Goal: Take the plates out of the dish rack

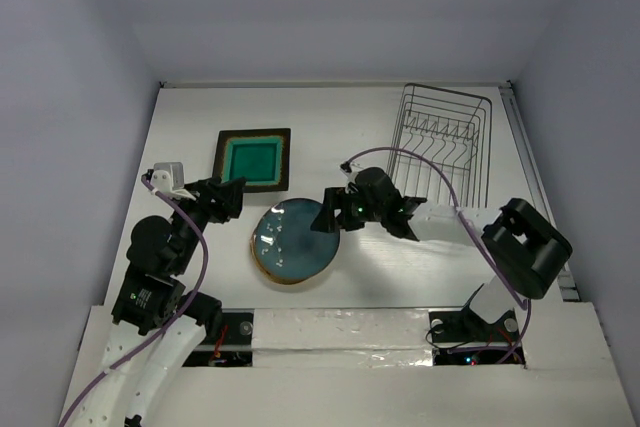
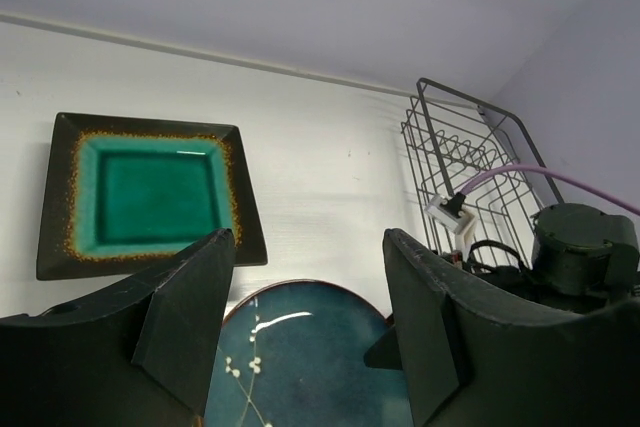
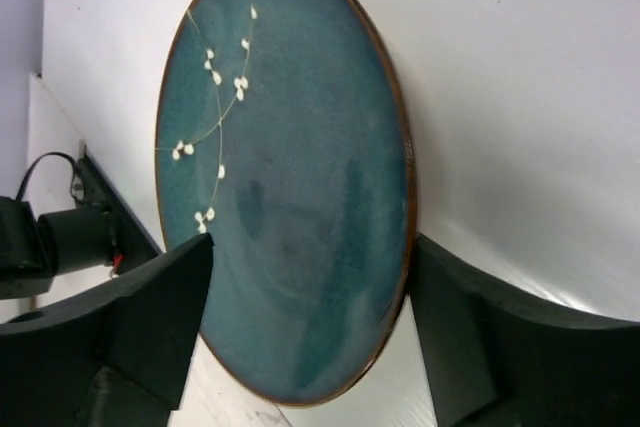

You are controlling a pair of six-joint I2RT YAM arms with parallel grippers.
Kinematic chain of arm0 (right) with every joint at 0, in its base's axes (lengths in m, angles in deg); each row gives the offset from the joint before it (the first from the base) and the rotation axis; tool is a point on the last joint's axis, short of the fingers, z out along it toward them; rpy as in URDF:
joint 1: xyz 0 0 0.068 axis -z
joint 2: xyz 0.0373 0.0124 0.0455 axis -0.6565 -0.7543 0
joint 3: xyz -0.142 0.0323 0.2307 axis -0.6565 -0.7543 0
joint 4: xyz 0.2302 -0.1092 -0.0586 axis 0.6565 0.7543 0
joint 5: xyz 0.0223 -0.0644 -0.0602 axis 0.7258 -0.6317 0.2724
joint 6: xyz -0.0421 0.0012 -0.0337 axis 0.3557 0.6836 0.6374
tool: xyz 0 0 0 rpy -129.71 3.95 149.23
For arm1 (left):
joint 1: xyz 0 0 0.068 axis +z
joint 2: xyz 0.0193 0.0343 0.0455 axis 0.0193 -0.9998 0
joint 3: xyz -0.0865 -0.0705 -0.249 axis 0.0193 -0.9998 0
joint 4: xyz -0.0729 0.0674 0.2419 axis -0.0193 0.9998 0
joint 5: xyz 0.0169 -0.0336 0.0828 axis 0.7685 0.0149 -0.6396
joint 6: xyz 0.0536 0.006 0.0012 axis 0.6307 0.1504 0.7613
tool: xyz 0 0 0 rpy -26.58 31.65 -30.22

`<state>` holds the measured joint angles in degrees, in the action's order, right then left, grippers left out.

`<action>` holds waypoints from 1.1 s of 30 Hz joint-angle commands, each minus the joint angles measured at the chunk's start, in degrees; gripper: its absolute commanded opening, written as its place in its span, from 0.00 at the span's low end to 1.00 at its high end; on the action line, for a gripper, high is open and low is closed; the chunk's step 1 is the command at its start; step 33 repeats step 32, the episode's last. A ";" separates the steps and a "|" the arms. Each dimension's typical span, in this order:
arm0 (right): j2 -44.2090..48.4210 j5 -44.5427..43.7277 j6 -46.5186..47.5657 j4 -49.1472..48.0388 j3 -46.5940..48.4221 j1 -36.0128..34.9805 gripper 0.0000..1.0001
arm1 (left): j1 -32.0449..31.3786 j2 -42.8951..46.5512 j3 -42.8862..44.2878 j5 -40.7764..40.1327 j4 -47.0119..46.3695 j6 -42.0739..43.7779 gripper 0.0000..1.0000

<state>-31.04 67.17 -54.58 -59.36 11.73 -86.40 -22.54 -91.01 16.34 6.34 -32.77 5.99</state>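
Right hand (image 1: 328,213) hangs wide open above round blue plate (image 1: 293,244).

There are two plates, one square plate (image 1: 253,159) and one round plate (image 1: 295,240), one rack (image 1: 445,142), and two grippers, left gripper (image 1: 234,195) and right gripper (image 1: 326,213)

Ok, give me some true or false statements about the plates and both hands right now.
The dish rack holds no plates. True.
The round blue plate stands upright in the rack. False: it lies flat on the table, outside the rack.
The left hand is shut on the square teal plate. False: it is open and holds nothing.
The right hand is open, by the round blue plate. True.
The square teal plate lies flat on the table, left of the rack. True.
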 commanded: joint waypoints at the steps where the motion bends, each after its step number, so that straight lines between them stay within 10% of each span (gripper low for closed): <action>1: 5.20 -4.67 2.35 0.30 1.04 -0.78 0.83 | -0.37 -0.65 0.79 0.55 -2.07 -0.71 0.58; 5: 8.37 -11.08 5.33 7.77 4.29 -2.18 1.00 | -0.37 -0.73 0.87 0.64 -2.24 -0.98 0.60; 16: 26.69 -30.07 13.07 22.38 13.70 -4.99 0.92 | -0.37 -1.70 7.19 0.55 -0.05 -0.71 0.69; 17: 29.88 -31.39 13.77 22.12 13.70 -5.00 0.87 | -0.37 -1.70 8.07 0.64 -0.05 -0.19 0.70; 21: 46.49 -43.66 17.11 23.17 13.26 -5.00 0.07 | -0.37 -1.70 13.17 0.64 -0.05 1.39 0.75; 24: 57.92 -52.36 19.31 24.75 12.21 -5.00 0.00 | -0.37 -1.70 16.07 -0.24 -0.05 2.27 0.80; 26: 63.54 -55.91 19.40 24.67 10.46 -5.00 0.11 | -0.37 -1.70 15.82 -0.50 -0.05 2.45 0.81; 27: 64.88 -57.57 19.32 24.32 9.32 -5.00 0.37 | -0.37 -1.88 15.55 -1.20 -0.05 2.28 0.81; 31: 65.42 -59.52 15.81 24.57 3.08 -5.00 0.87 | -0.37 -1.26 11.61 -0.94 -0.05 0.79 0.82; 33: 64.72 -60.13 14.93 24.92 2.54 -5.00 0.89 | -0.37 -1.35 11.16 -0.94 -0.05 0.43 0.83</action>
